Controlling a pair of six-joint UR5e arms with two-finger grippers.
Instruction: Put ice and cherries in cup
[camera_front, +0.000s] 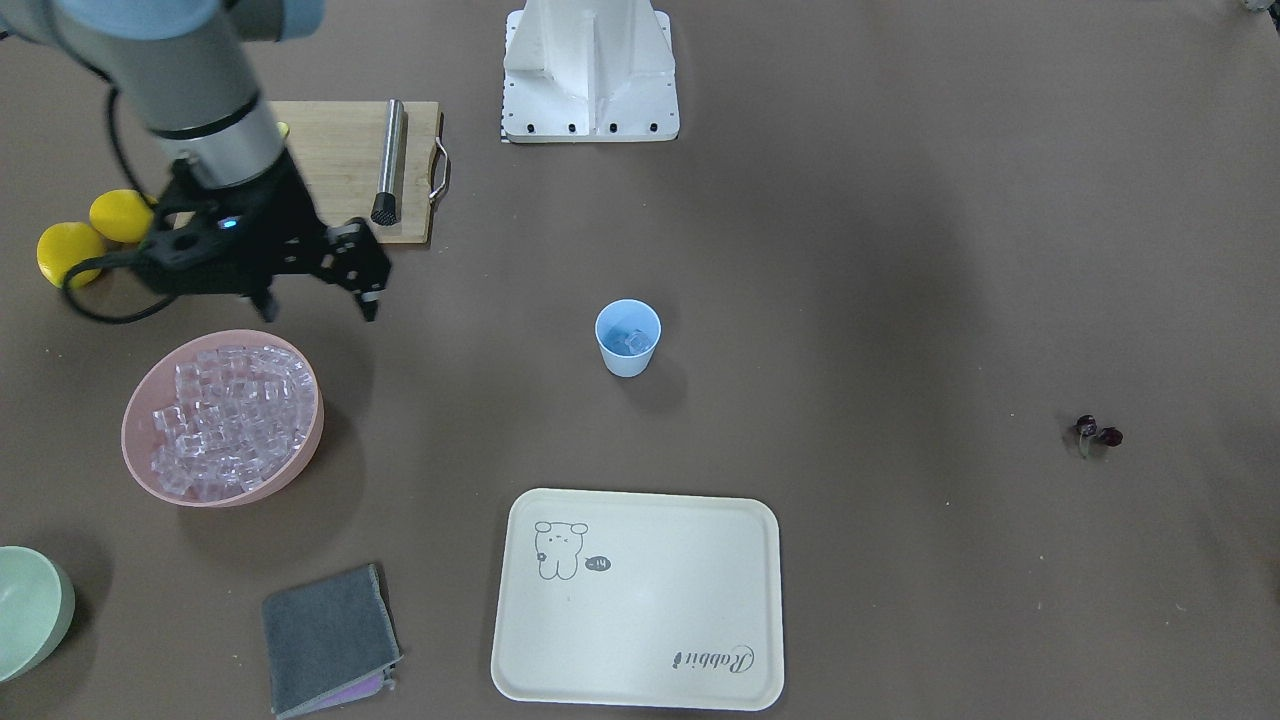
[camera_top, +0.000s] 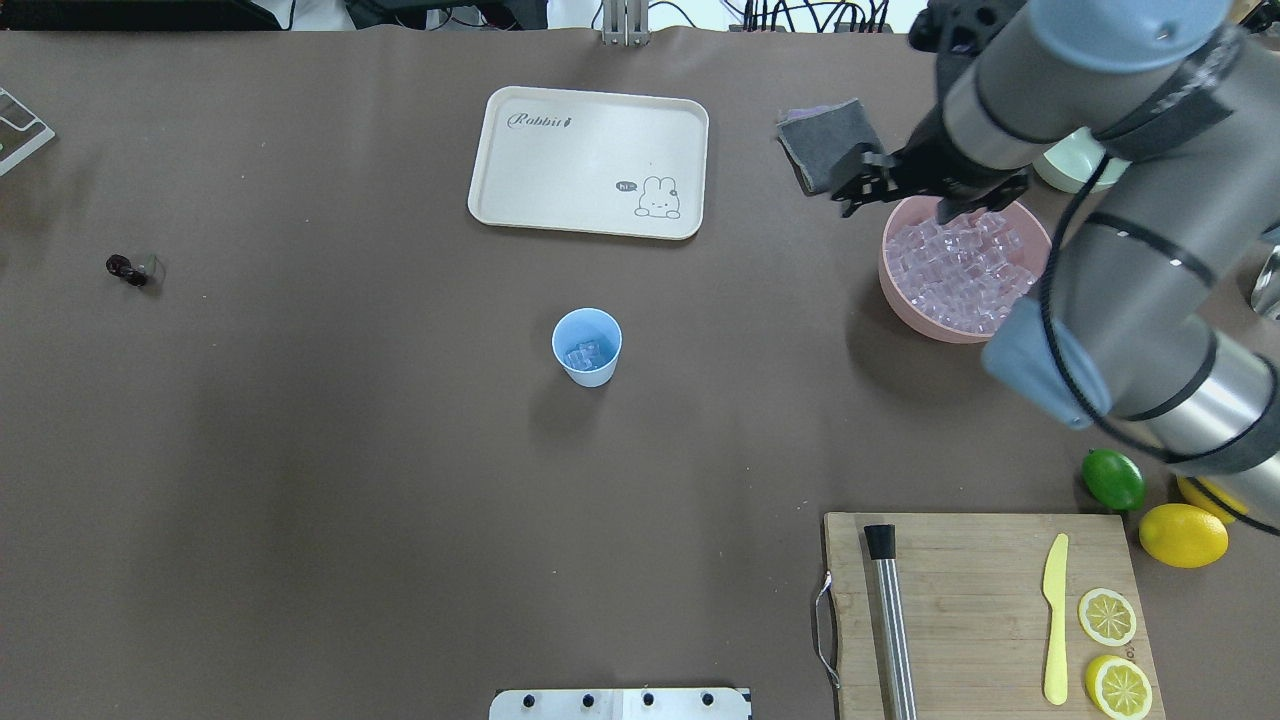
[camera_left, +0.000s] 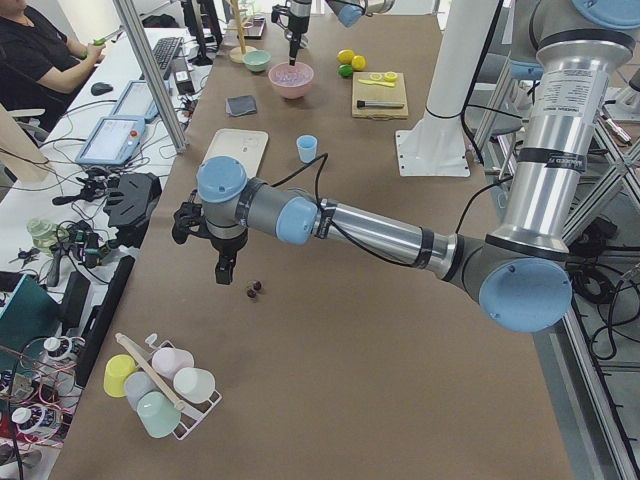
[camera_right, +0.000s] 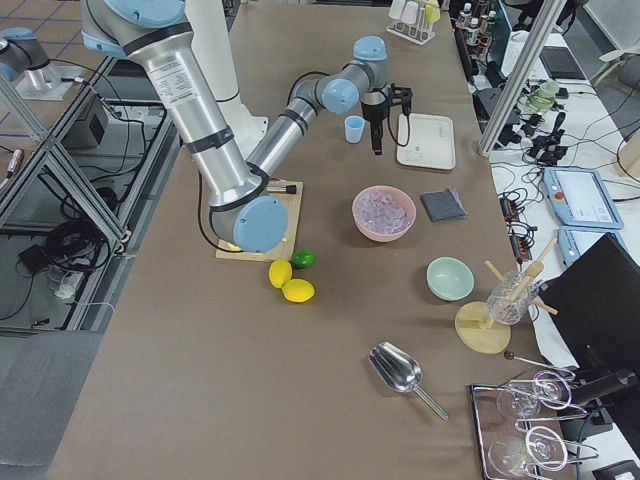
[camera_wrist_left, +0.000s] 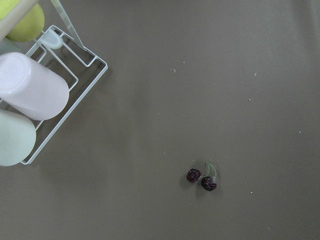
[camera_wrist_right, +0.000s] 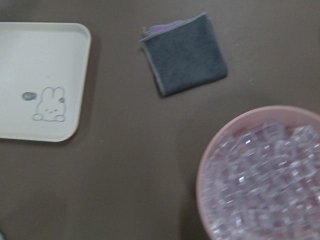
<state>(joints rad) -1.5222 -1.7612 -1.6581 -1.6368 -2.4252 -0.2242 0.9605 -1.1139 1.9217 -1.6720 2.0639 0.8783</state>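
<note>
Ice (camera_front: 225, 420) in the pink bowl (camera_front: 128, 430) sits under the right hand (camera_front: 318, 300), fingers spread, empty; cherries (camera_left: 254, 290) just beside the left hand (camera_left: 222, 270), also open and empty.

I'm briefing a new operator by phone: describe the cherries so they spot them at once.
Start at the pale blue cup in the middle of the brown table, then look far toward the robot's left side. There, on open tabletop, lie the cherries: two tiny dark maroon balls joined by thin green stems, far smaller and darker than the green lime at the opposite end.
</note>
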